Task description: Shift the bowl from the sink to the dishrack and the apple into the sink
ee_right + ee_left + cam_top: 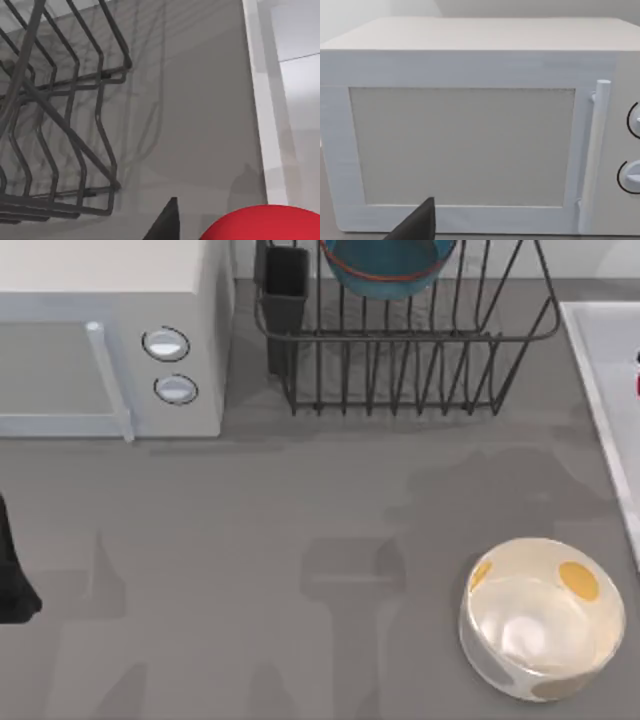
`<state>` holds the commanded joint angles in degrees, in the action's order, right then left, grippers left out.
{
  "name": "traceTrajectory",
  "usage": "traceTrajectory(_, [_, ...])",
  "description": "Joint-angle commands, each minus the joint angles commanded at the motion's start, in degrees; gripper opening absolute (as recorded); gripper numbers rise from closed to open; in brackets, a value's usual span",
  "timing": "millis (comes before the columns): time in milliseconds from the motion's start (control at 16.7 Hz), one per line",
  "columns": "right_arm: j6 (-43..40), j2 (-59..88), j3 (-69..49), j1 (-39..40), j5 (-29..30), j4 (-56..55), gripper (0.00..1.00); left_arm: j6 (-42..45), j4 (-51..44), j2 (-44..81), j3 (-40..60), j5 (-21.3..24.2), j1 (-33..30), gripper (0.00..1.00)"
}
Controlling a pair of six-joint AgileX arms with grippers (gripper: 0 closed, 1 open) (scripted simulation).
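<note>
Bowl [388,268] already in dishrack [420,350]; apple [265,224] beside sink [260,100] rim, apparently carried; finger state unclear. Next: lower into sink.

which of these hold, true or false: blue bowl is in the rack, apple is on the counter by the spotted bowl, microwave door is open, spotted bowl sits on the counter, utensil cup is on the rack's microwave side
1. The blue bowl is in the dish rack. True.
2. The apple lies on the counter beside the spotted bowl. False: in the right wrist view it is close under the camera near the sink rim; in the top view a sliver of red sits over the sink at the right edge.
3. The microwave door is open. False: it is shut, handle flush at the front.
4. The spotted bowl sits on the counter, upright. True.
5. The black utensil cup is at the rack's corner nearest the microwave. True.
</note>
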<state>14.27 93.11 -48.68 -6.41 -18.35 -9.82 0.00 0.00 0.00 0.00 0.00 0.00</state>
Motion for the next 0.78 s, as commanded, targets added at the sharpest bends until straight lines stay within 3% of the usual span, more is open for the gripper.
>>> traceTrajectory(240, [-6.2, -2.5, 7.9, -11.9, -5.3, -23.3, 0.00, 0.0, 0.0, 0.0, 0.0, 0.0, 0.0, 1.00])
traceTrajectory(420, [-10.1, -5.0, 12.0, -18.8, -8.3, -34.8, 0.00, 0.0, 0.0, 0.0, 0.0, 0.0, 0.0, 1.00])
traceTrajectory(780, [-13.2, -7.6, 14.5, -23.8, -10.4, -42.1, 0.00, 0.0, 0.0, 0.0, 0.0, 0.0, 0.0, 1.00])
